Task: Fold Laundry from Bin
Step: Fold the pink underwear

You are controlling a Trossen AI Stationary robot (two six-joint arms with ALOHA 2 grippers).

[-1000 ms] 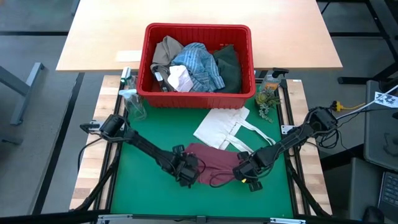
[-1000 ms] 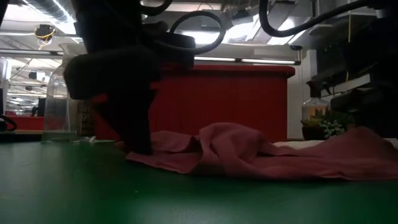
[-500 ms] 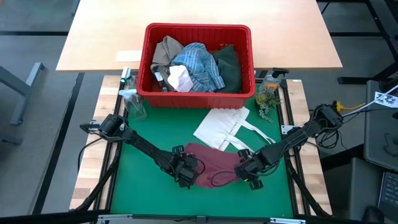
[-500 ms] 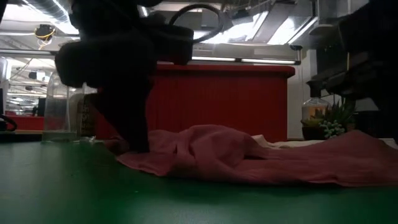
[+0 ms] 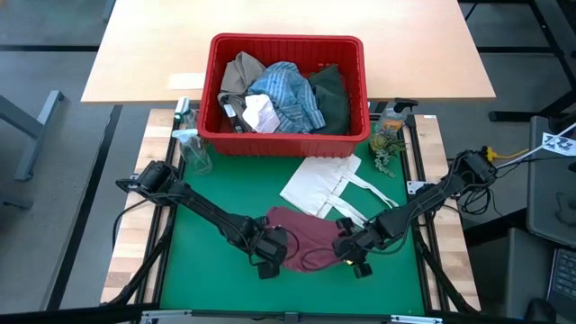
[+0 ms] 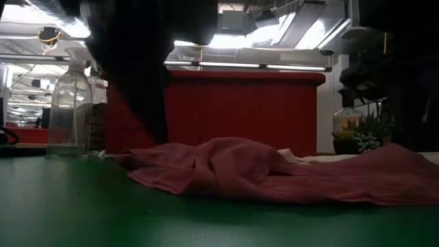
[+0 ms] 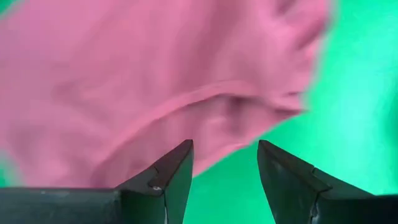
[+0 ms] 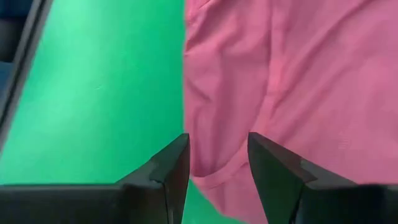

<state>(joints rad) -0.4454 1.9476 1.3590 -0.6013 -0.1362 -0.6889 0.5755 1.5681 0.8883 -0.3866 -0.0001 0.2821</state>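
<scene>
The left gripper (image 5: 270,256) hangs over the green mat (image 5: 207,261), its fingers (image 7: 177,171) spread apart and holding nothing; the maroon cloth (image 5: 306,238) lies just at its 3 o'clock, its edge under the fingertips. The right gripper (image 5: 353,255) sits at the cloth's other side, at its 3 o'clock edge, fingers (image 8: 174,168) likewise parted and empty above the hem. At 12 o'clock from the cloth lies a flat white tote bag (image 5: 319,184), touching it. Beyond that stands the red bin (image 5: 288,135), with a striped shirt (image 5: 288,94), a tan garment (image 5: 238,72), a dark green garment (image 5: 331,94) and a small white cloth (image 5: 261,115) inside. A clear bottle (image 5: 192,148) stands at the bin's 8 o'clock, a small plant (image 5: 385,144) at its 4 o'clock.
</scene>
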